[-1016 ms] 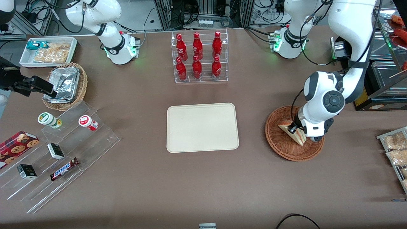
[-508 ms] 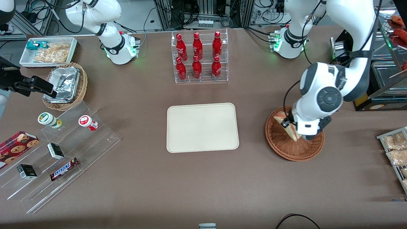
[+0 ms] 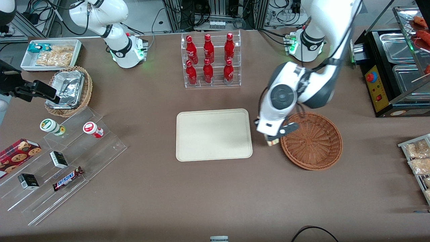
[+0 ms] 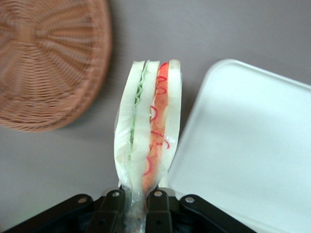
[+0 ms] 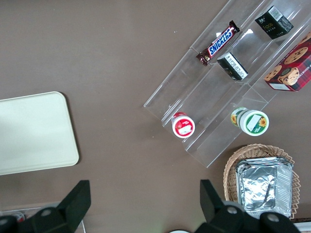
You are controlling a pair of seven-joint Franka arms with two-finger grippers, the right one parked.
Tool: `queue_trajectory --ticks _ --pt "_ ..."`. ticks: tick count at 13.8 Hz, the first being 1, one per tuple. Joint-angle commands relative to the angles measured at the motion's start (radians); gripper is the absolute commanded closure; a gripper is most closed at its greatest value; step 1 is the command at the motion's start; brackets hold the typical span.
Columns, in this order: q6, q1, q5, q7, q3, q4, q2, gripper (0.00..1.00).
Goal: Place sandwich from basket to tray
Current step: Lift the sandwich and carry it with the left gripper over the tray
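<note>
My left gripper (image 3: 272, 138) is shut on the sandwich (image 4: 148, 131), a pale bread wedge with green and red-orange filling, held in the air between the basket and the tray. In the front view only a corner of the sandwich (image 3: 272, 142) shows under the wrist. The reddish-brown wicker basket (image 3: 311, 140) has nothing in it; it also shows in the left wrist view (image 4: 46, 63). The cream-beige tray (image 3: 213, 134) lies flat at mid-table with nothing on it, and shows in the left wrist view (image 4: 248, 145) and the right wrist view (image 5: 34, 132).
A clear rack of red bottles (image 3: 210, 60) stands farther from the front camera than the tray. Toward the parked arm's end are a stepped acrylic stand with snacks (image 3: 57, 161), a lighter wicker basket with foil (image 3: 69, 90) and a white bin (image 3: 50, 53). A black warmer (image 3: 393, 70) stands toward the working arm's end.
My gripper lifted the sandwich out of the basket and carried it sideways toward the tray; it now hangs over the table between them.
</note>
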Motion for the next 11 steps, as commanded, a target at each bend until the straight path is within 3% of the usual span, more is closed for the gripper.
queue_trajectory --ticks 1,6,11 --pt "-0.025 -0.056 0.005 0.061 0.009 0.209 0.172 0.93" --pt "-0.022 -0.159 0.001 -0.039 0.009 0.349 0.276 0.95" --pt "0.033 -0.172 0.001 -0.036 -0.035 0.4 0.33 0.95"
